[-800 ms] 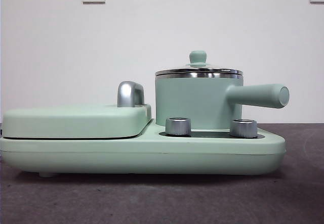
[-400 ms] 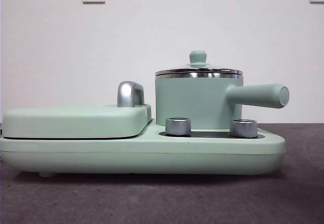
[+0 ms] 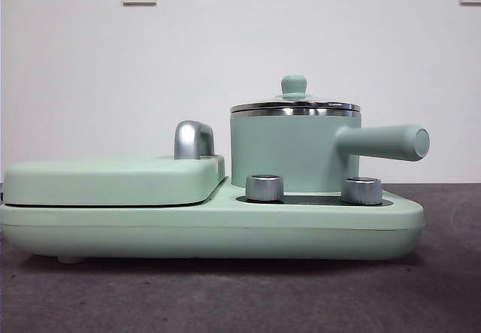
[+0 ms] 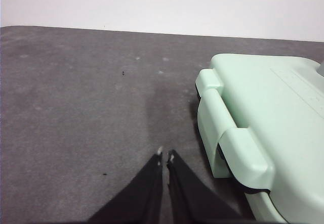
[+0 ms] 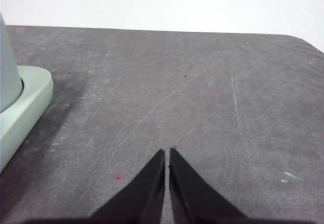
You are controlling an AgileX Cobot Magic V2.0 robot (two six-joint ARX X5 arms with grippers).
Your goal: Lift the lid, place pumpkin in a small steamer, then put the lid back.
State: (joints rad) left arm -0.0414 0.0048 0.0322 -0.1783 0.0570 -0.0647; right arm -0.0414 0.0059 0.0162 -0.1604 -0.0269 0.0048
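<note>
Lid [image 3: 294, 104] seated on steamer [image 3: 293, 151], atop mint cooker base [image 3: 210, 228]. No legible writing anywhere. Unchanged from the earlier frames. Left gripper [image 4: 164, 157] and right gripper [image 5: 166, 153] pressed together over bare table [image 5: 202, 92]. Pumpkin out of sight.

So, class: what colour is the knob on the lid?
Mint green, the same shade as the steamer below. The knob shows best in the front view.

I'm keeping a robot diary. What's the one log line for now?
lid on steamer | left gripper shut, waiting | right gripper shut, waiting | pumpkin unseen
</note>
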